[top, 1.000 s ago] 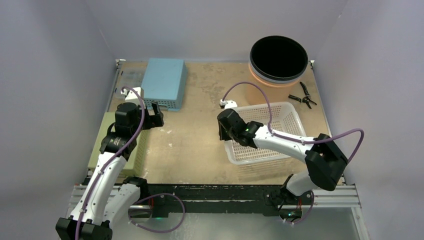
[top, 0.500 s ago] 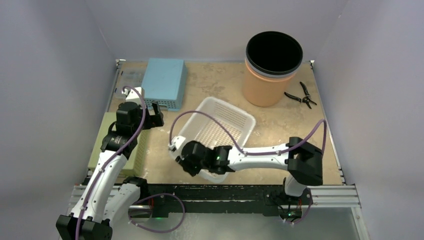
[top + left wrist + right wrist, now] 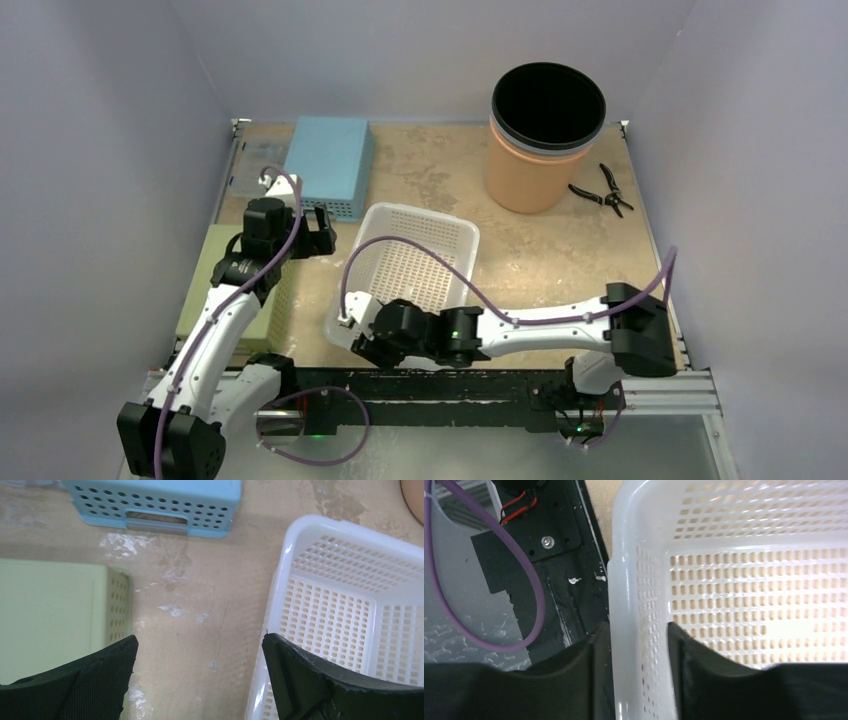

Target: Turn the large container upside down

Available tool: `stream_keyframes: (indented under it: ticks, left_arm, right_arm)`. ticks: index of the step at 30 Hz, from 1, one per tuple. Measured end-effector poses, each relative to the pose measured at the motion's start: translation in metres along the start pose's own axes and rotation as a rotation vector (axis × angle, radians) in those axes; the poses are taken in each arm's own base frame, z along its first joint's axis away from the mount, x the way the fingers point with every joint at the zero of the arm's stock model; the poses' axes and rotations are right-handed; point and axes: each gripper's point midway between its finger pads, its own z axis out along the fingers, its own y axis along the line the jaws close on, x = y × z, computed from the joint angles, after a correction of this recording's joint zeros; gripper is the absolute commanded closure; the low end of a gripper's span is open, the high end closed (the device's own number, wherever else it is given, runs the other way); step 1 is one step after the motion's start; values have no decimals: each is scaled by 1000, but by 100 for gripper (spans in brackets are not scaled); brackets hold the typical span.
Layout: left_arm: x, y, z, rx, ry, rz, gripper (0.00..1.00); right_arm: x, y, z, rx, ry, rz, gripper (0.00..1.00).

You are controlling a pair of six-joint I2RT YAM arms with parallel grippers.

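1. The empty white basket [image 3: 425,211] sits mouth-up, near-left of the orange bucket [image 3: 520,175].
2. The right gripper [image 3: 638,635] straddles its near rim, grasp unclear; the left gripper [image 3: 199,642] gapes, released.
3. The basket has shifted farther from the bucket.

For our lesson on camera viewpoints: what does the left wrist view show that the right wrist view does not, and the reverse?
Only the left wrist view: the blue basket, the green basket, bare tabletop, and the open left gripper with nothing between its fingers.
Only the right wrist view: the purple cable, the black base rail, and the right gripper straddling one wall of a basket.
Both: the white basket, its opening facing up.
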Motion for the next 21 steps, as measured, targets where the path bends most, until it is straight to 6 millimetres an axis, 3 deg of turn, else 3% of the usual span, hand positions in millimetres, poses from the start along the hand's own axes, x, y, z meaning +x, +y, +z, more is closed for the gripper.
stream_keyframes:
  ticks: [5,8,11,13,16,21]
  left_arm:
    - [18,-15,13,90,94,12,13]
    - [26,-25,18,148,137,18,14]
    - [30,-35,19,212,160,22,19]
    - [33,-41,21,247,178,20,20]
    - [41,-48,25,285,218,17,23]
    - [58,-59,29,329,286,35,26]
  right_arm:
    - [-24,-13,-34,60,-119,64,37]
    - [-28,-22,-47,106,-168,144,26]
    - [-16,-41,-65,214,-204,311,13]
    - [-2,-57,-80,304,-223,480,11]
    - [20,-79,-101,401,-255,718,12]
    - [57,-131,-127,515,-338,1028,20]
